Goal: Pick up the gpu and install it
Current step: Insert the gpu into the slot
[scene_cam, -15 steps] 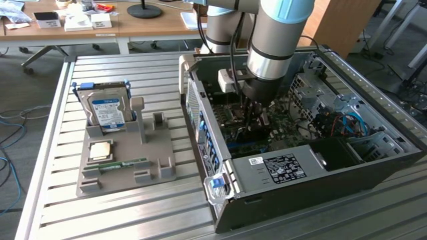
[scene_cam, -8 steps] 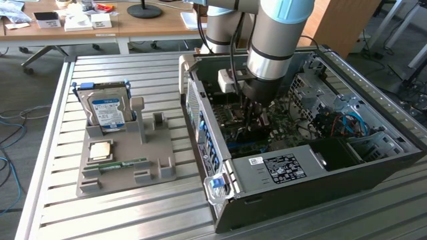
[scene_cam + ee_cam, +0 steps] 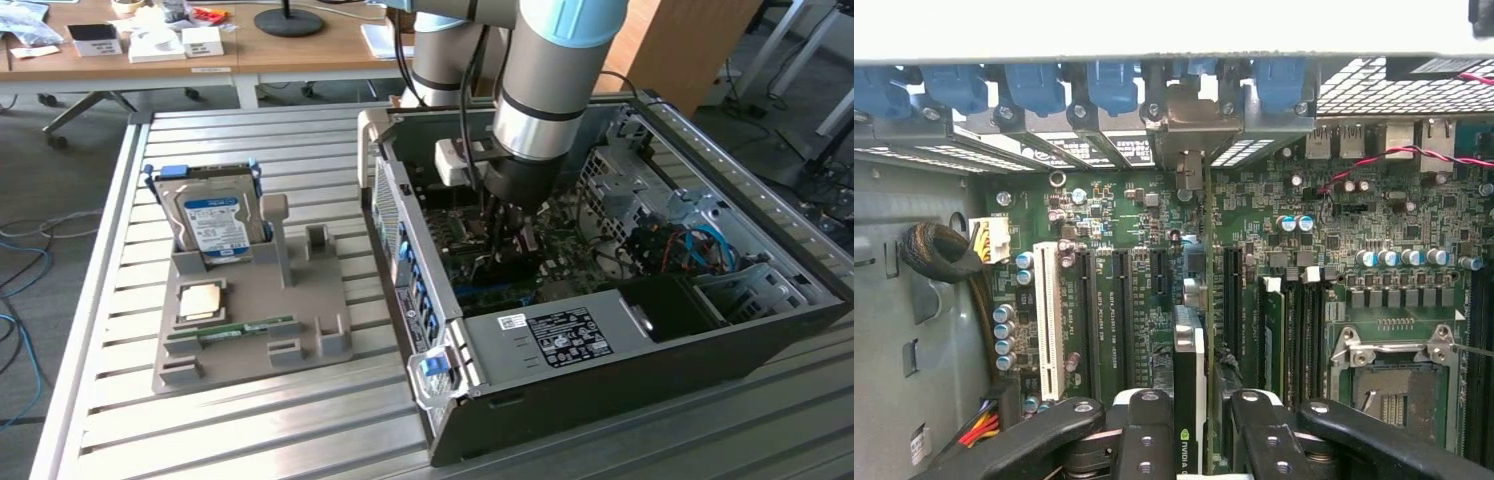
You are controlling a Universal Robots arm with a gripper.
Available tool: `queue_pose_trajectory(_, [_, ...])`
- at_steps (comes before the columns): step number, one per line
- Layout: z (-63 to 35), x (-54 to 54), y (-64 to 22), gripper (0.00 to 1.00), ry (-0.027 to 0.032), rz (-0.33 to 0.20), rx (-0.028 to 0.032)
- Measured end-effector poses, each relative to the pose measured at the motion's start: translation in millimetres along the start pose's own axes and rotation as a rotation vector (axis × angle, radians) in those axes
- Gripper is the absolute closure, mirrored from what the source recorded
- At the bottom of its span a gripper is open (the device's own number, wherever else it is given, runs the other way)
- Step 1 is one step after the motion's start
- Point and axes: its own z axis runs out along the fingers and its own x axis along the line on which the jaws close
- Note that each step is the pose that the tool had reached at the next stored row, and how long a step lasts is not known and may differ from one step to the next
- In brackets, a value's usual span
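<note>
The parts stand [image 3: 254,330] sits on the table [image 3: 120,430], at the exterior view's left of the computer case [image 3: 747,340].

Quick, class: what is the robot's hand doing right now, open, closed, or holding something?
Hand: closed on the thin flat dark-faced expansion card, held edge-on over the green motherboard.

Soft, even daylight fills the exterior view, and the slatted metal table [image 3: 267,420] shines palely around the computer case [image 3: 747,340], whose inside lies in shadow. In the wrist view the motherboard [image 3: 1354,230] is evenly lit and sharp, while the case's rim above it glares white and the gripper [image 3: 1189,440] looks slightly soft.
</note>
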Motion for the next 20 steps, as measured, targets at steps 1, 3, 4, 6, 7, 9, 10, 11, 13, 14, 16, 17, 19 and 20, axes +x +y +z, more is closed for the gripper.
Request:
queue_pose_trajectory(1, [0.3, 0.0, 0.0, 0.74, 0.0002, 0.000, -0.0001])
queue_pose_trajectory(3, [0.4, 0.0, 0.0, 0.74, 0.0002, 0.000, -0.0001])
queue_pose_trajectory(4, [0.5, -0.1, 0.0, 0.74, 0.0001, 0.000, 0.0000])
queue_pose_trajectory(6, [0.7, 0.0, 0.0, 0.74, -0.0001, 0.000, 0.0001])
queue_pose_trajectory(7, [0.8, 0.0, 0.1, 0.74, -0.0001, 0.000, 0.0001])
queue_pose_trajectory(9, [1.2, 0.0, 0.3, 0.74, 0.0000, 0.000, 0.0001])
queue_pose_trajectory(10, [1.3, 0.0, 0.4, 0.74, 0.0000, 0.000, 0.0001])
queue_pose_trajectory(11, [1.4, 0.0, 0.4, 0.74, 0.0000, -0.001, 0.0000])
queue_pose_trajectory(13, [1.5, 0.0, 0.5, 0.74, 0.0000, -0.001, 0.0001])
queue_pose_trajectory(14, [1.6, 0.1, 0.6, 0.74, -0.0001, -0.001, 0.0001])
queue_pose_trajectory(16, [1.9, 0.1, 0.6, 0.74, 0.0000, -0.001, 0.0000])
queue_pose_trajectory(17, [2.1, 0.1, 0.7, 0.74, 0.0000, -0.001, 0.0000])
queue_pose_trajectory(19, [2.4, 0.2, 0.8, 0.74, 0.0001, -0.001, 0.0000])
queue_pose_trajectory(20, [2.6, 0.2, 0.9, 0.74, 0.0000, -0.001, 0.0000])
